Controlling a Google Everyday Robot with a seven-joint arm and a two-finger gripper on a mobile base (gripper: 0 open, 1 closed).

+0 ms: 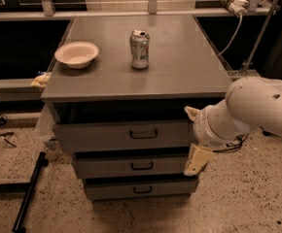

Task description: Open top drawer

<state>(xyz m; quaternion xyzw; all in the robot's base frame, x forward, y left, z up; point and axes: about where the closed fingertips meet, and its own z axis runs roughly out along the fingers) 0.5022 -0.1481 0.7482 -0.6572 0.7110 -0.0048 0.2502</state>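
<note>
Three grey drawers sit stacked under the bench [180, 72], and the one that matters is the top drawer [97, 136]. It's tucked right below the front edge and looks shut to me.

Up top there's a bowl [77, 54] near the left edge and a soda can [139, 48] around the middle, a little toward the front edge. Neither is in the way.

The drawer front faces out from the front edge, toward where I'm standing. Its long axis runs left to right along that edge, and the little black handle [143, 134] at its centre lies the same way.

Over by the front right corner, the gripper [194, 136] hangs just off the right end of the drawer front. Its fingers [197, 160] are spread, one up and one down, pinching nothing.

So I'd call this the approach step, handle not grabbed yet. The next move, I reckon, means sliding left along the front to that loop, closing on it, then pulling straight out, square to the front edge.
</note>
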